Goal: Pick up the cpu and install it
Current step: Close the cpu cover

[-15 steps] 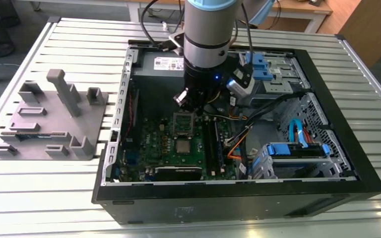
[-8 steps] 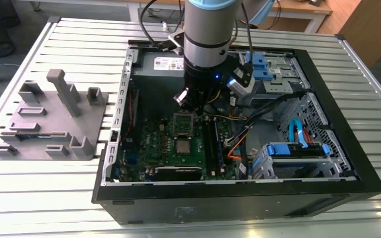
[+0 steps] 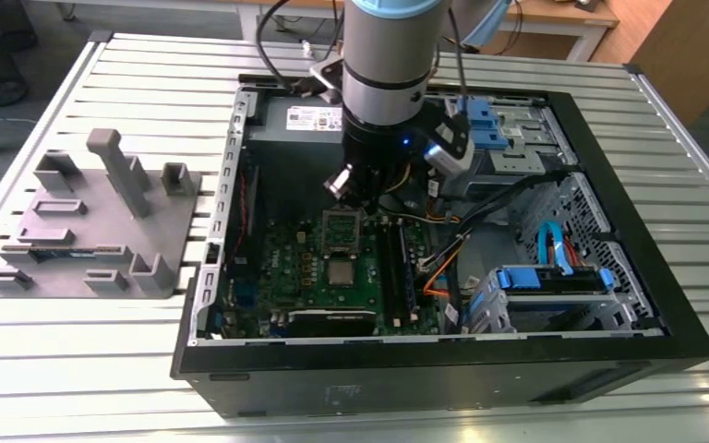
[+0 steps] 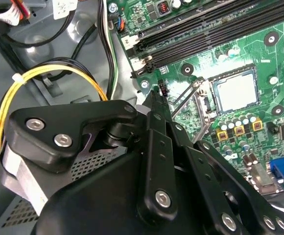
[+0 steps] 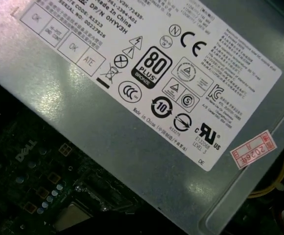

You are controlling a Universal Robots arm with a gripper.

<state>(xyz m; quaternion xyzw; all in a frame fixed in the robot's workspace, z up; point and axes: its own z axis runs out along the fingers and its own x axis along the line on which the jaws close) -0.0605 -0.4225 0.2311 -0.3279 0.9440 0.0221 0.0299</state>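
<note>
The cpu (image 3: pixel 342 273), a small silvery square, lies flat in its socket on the green motherboard (image 3: pixel 287 263) inside the open computer case. The second wrist view shows the cpu (image 4: pixel 236 89) in the socket. The shiny socket frame (image 4: pixel 193 100) is swung up beside it. My gripper (image 3: pixel 348 189) hangs above the board's far end, just beyond the raised frame (image 3: pixel 340 224). In the second wrist view my gripper (image 4: pixel 155 95) is shut, its black fingers meeting at one tip with nothing between them. A pale metal corner (image 5: pixel 71 217) shows in the first wrist view; what it is cannot be told.
A grey plastic block with upright posts (image 3: pixel 90 226) stands on the slatted table at the exterior view's left. The power supply (image 5: pixel 132 98) sits at the case's far end. Memory slots (image 4: pixel 205 29), yellow cables (image 4: pixel 49 73) and blue drive bays (image 3: pixel 552 277) crowd the case.
</note>
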